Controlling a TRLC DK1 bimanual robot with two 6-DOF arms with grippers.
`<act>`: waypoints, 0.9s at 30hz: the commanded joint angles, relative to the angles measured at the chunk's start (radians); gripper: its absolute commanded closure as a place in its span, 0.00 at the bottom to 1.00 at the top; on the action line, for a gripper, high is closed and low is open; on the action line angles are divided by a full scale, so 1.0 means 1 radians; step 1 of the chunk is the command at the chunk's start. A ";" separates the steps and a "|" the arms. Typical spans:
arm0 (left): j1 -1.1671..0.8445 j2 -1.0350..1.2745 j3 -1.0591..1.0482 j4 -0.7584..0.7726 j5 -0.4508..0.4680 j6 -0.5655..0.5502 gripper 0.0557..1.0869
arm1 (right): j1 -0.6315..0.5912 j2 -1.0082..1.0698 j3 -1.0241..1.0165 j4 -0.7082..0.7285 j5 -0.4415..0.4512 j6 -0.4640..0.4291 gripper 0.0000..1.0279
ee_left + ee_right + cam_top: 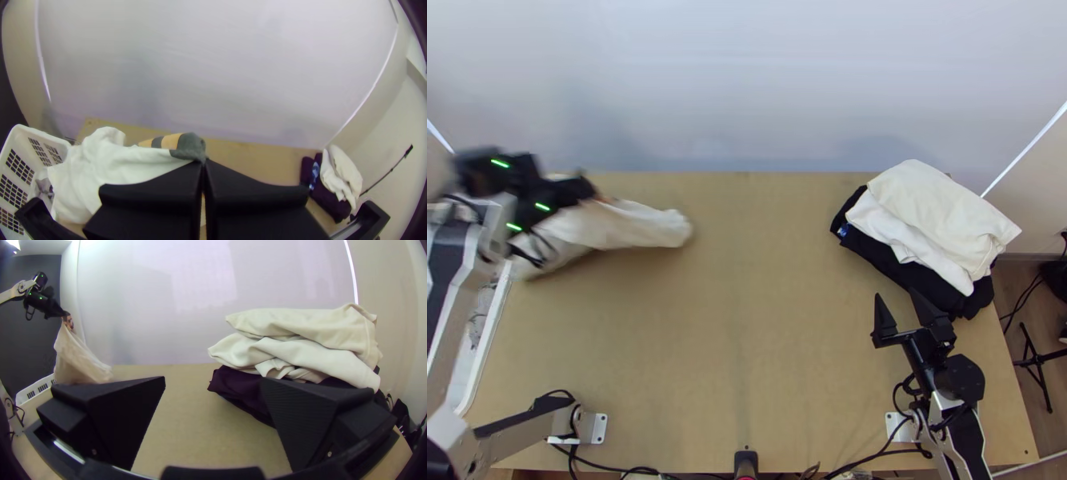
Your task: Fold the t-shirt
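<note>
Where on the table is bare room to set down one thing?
The table's middle is bare, between the white shirt on the left and the clothes pile on the right. Crowded: far left, where the left gripper holds the shirt near the basket; and right, where the open right gripper is by the pile.

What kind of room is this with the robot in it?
Probably a robot lab or workshop for practising laundry: two robot arms stand at a wooden table, with a pile of clothes and a white basket.
</note>
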 commanded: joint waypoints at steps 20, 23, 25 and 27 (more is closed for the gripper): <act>-1.211 0.194 -0.336 0.367 -0.374 -0.036 0.97 | 0.001 -0.001 0.000 0.000 0.001 0.001 0.04; -1.225 0.295 -0.256 0.399 -0.371 -0.042 0.97 | 0.001 0.001 0.000 0.000 0.001 0.001 0.04; -1.231 0.361 -0.185 0.417 -0.371 -0.052 0.97 | 0.000 0.001 0.000 0.000 0.001 0.001 0.04; -1.236 0.413 -0.113 0.447 -0.369 -0.062 0.77 | 0.000 -0.001 0.000 0.000 0.001 0.001 0.04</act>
